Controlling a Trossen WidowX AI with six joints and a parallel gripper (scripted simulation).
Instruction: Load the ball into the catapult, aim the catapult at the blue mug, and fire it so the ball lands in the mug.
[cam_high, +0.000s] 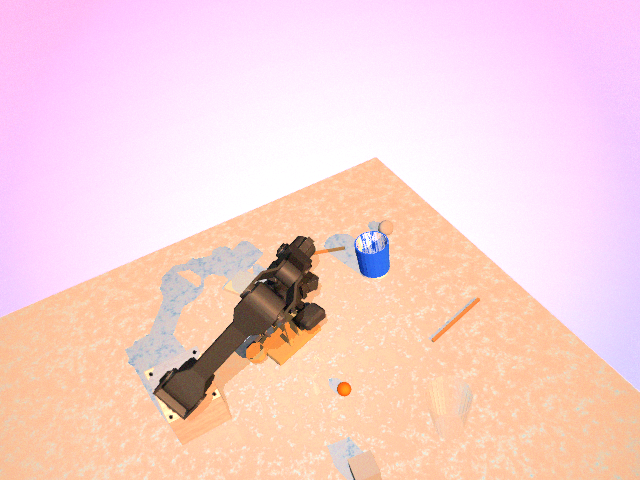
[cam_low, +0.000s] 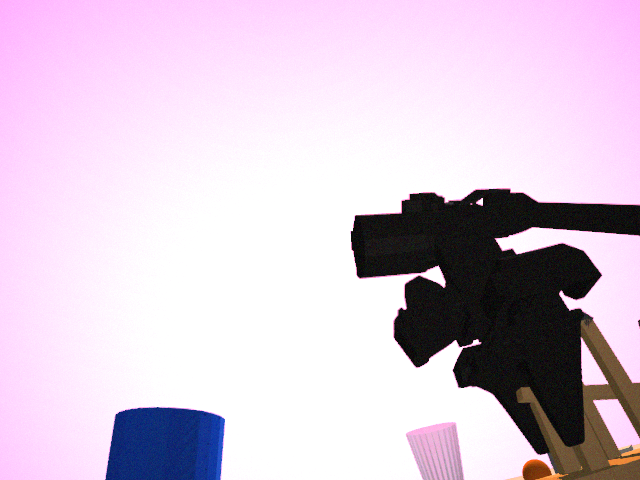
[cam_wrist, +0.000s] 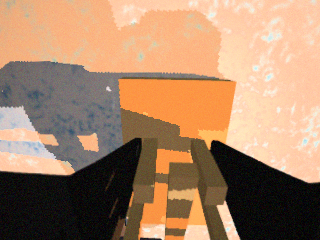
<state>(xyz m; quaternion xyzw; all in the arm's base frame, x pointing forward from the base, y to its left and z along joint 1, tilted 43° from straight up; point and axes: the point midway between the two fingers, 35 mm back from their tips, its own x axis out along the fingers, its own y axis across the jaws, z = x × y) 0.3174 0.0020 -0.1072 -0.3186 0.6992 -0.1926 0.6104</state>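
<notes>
The wooden catapult (cam_high: 294, 352) (cam_low: 611, 352) (cam_wrist: 175, 97) stands on the table below the arm, its board flat and its uprights raised. A round orange part (cam_high: 255, 352) shows beside its board. My gripper (cam_low: 558, 447) (cam_wrist: 175, 145) points down and is shut on the catapult's upright frame, one finger on each side of it; the arm hides this in the top view. The orange ball (cam_high: 344, 389) (cam_low: 536, 469) lies on the table beside the catapult, outside it. The blue mug (cam_high: 374, 263) (cam_low: 162, 445) stands upright, well apart from the catapult. The catapult's far end is partly hidden.
A ribbed, pale cup (cam_high: 449, 407) (cam_low: 437, 452) stands to the right of the ball. An orange rod (cam_high: 455, 319) lies right of the mug, and a thin stick (cam_high: 330, 251) left of it. A round knob (cam_high: 386, 226) is behind the mug. A block (cam_high: 364, 466) is at the bottom edge.
</notes>
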